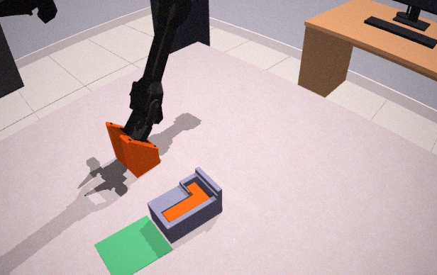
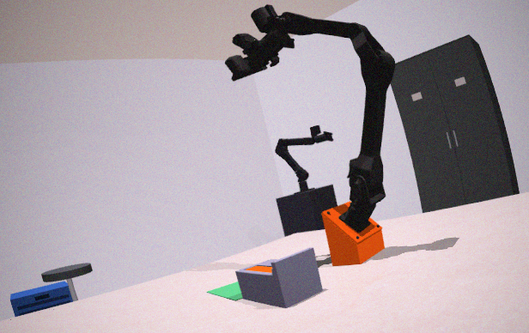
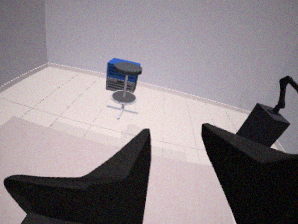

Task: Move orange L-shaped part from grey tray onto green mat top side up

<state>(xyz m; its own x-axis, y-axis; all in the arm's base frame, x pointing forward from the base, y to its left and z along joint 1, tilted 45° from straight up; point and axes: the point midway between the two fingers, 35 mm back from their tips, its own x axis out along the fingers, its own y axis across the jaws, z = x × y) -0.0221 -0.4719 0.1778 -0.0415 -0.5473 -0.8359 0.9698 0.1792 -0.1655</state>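
1. Lying flush in its pocket, the orange L-shaped part (image 1: pixel 186 205) shows only its top face, far below and forward of the tool; neither end appears raised.
2. The grey tray (image 1: pixel 173 227) stands on the counter (image 1: pixel 294 170), with the green mat (image 1: pixel 127 248) touching its near side and bare of any part.
3. The tool (image 2: pixel 250 57) hangs high above the counter at the end of the bent arm, well apart from the tray; its jaws stand partly apart with nothing between them, the wrist view showing only floor and wall in the gap.
4. Judged progress: none of the steps is done. Pressing the L-shaped end, pinching, lifting, placing and releasing all remain.
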